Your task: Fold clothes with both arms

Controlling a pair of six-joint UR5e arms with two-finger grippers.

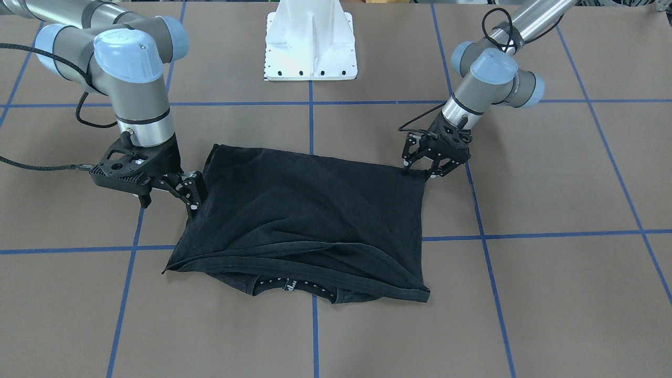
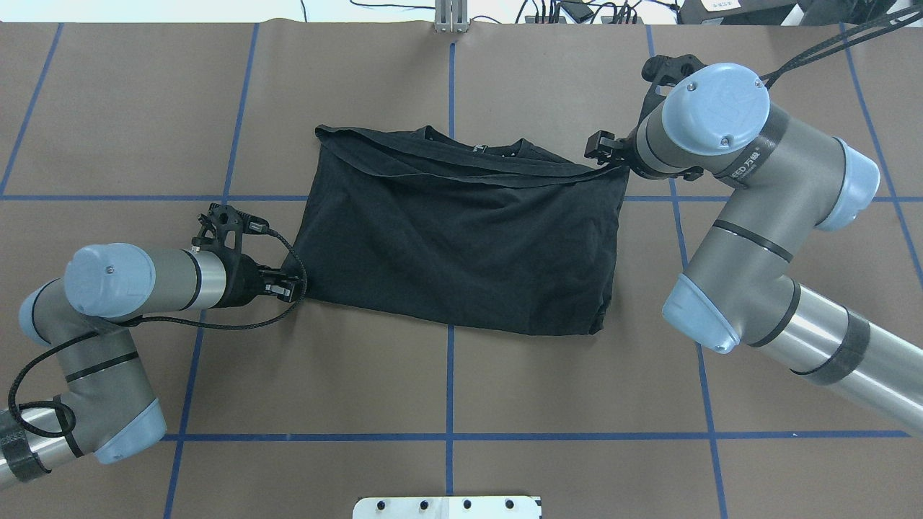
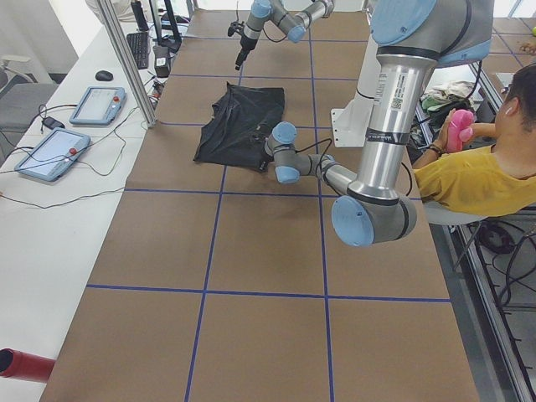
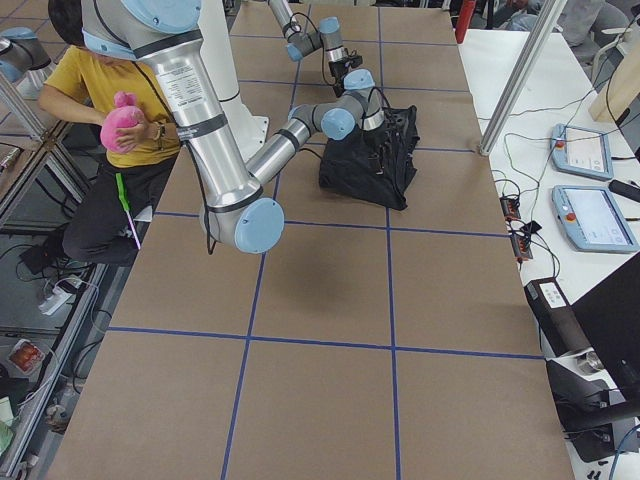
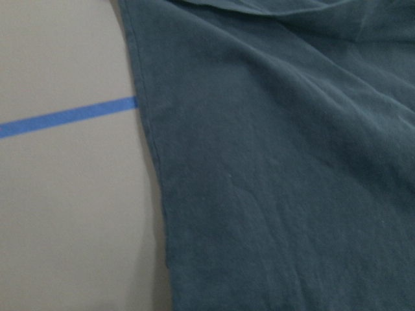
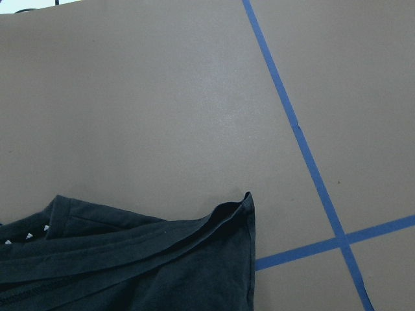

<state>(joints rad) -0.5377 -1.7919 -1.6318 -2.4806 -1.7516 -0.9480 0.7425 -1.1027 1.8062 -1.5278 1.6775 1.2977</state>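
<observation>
So I've got left gripper (image 1: 421, 172) and right gripper (image 1: 169, 206) spread open flanking the black T-shirt (image 1: 315, 210), probably to pinch its corners.

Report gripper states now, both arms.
Left gripper: open, fingertips on either side of the T-shirt corner, not clamped on it.
Right gripper: open, beside the T-shirt's edge, holding nothing.

Near right arm (image 4: 205, 130) extends over brown table (image 4: 320, 300); wrist above crumpled black T-shirt (image 4: 360, 170). Far left arm (image 4: 300, 45) just beyond. Person (image 4: 95, 90) in yellow beside table.
</observation>
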